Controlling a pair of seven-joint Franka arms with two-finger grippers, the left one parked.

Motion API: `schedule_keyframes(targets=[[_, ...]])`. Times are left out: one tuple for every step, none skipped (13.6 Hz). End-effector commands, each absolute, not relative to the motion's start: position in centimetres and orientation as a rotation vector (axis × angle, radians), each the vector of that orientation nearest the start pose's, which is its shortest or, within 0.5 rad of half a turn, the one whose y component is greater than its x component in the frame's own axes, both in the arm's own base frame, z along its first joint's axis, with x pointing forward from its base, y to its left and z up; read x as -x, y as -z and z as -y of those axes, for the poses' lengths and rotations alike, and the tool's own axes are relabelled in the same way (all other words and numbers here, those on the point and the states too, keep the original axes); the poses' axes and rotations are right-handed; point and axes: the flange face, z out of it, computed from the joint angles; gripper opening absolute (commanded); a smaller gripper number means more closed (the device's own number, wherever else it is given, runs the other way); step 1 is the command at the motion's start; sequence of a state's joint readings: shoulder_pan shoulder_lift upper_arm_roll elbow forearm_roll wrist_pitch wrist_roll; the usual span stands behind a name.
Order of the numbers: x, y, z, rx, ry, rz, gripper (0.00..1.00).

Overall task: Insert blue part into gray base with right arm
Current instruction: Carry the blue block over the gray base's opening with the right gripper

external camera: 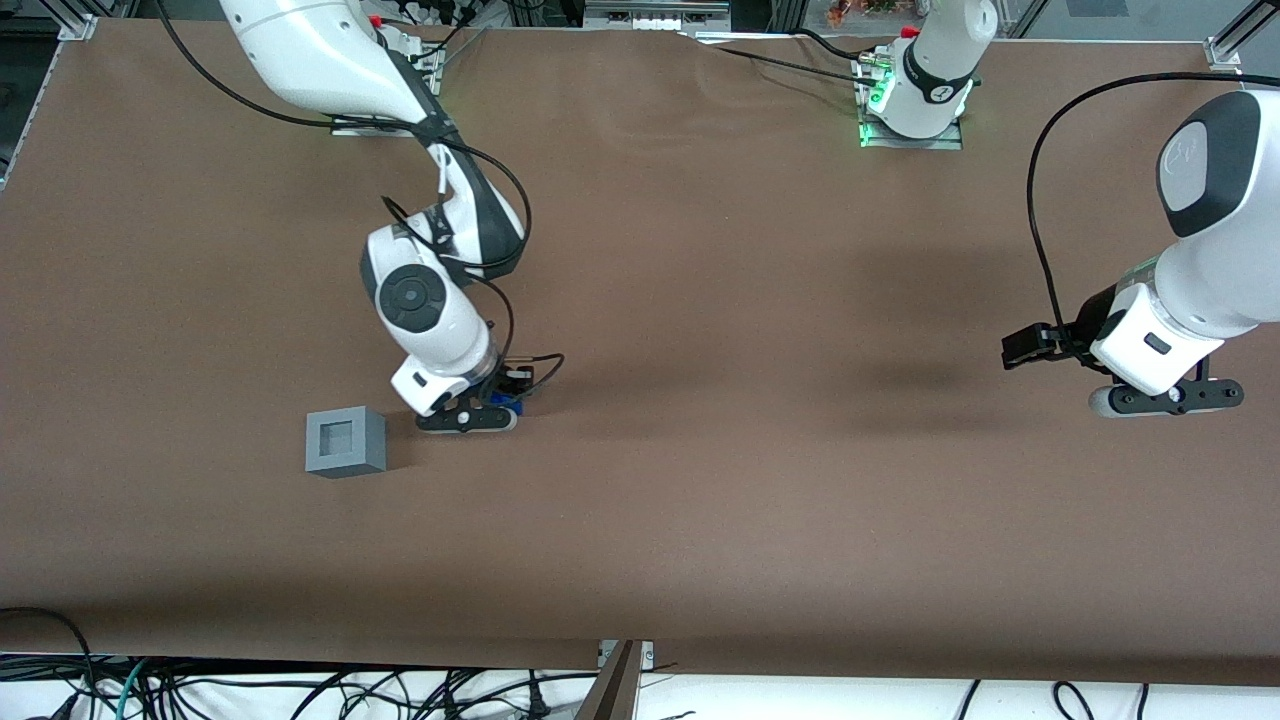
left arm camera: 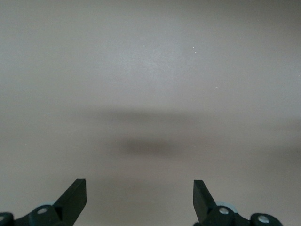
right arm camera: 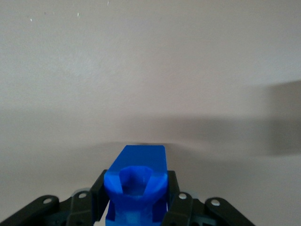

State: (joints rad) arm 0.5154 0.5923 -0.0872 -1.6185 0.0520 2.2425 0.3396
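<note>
Our gripper (external camera: pixel 468 417) sits over the brown table (external camera: pixel 760 330), close beside the gray base (external camera: pixel 345 442), and it is clenched on the blue part (external camera: pixel 510 405). From the wrist camera we see why we call it a grasp: the two black fingers (right arm camera: pixel 180 203) press against the sides of the blue part (right arm camera: pixel 136 186), with no gap on either flank, and the block's notched, hollowed end faces the lens. From the front we catch only a sliver of blue beneath the white wrist of the right arm (external camera: pixel 425 320), since the hand hides most of the block.

We judge that the part is held by its sides so that its lower end stays free to enter the recess. The gray base stands upright with its square opening facing up, a little nearer the front camera than the gripper and apart from it, toward the working arm's end of the table. Nothing sits in that recess yet, so the insertion itself is not done.

Whether the block is already clear of the table we cannot tell; the soft shadow in the wrist view does not settle it. What remains, in our reading, is a short sideways carry, alignment over the opening, and a straight descent.
</note>
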Motion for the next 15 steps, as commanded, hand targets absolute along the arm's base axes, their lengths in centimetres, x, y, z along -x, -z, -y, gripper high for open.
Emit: schedule_keyframes(targets=[[-65.1,-32.7,-25.8,3.163,0.025,0.26,0.34],[-66.0,-33.6,-23.9,3.169,0.011,0.298,0.34],[-66.9,-34.3,-21.6,3.173,0.012,0.319,0.34],[-67.8,-34.4,-19.0,3.171,0.009,0.334,0.34],[-68.4,-34.5,-16.6,3.17,0.001,0.333,0.34],[-68.9,-34.5,-14.4,3.17,-0.007,0.328,0.34],[-69.2,-34.5,-12.9,3.169,-0.011,0.327,0.34],[-69.4,-34.5,-11.7,3.17,-0.014,0.307,0.34],[-69.5,-34.5,-10.6,3.172,-0.017,0.282,0.34],[-69.6,-34.5,-9.9,3.174,-0.02,0.265,0.34],[-69.7,-34.5,-9.0,3.174,-0.02,0.245,0.34],[-69.8,-34.5,-8.7,3.17,-0.021,0.233,0.34],[-69.8,-34.5,-8.3,3.162,-0.018,0.225,0.34],[-69.9,-34.4,-7.7,3.159,-0.021,0.215,0.34],[-69.9,-34.4,-7.6,3.156,-0.021,0.215,0.34]])
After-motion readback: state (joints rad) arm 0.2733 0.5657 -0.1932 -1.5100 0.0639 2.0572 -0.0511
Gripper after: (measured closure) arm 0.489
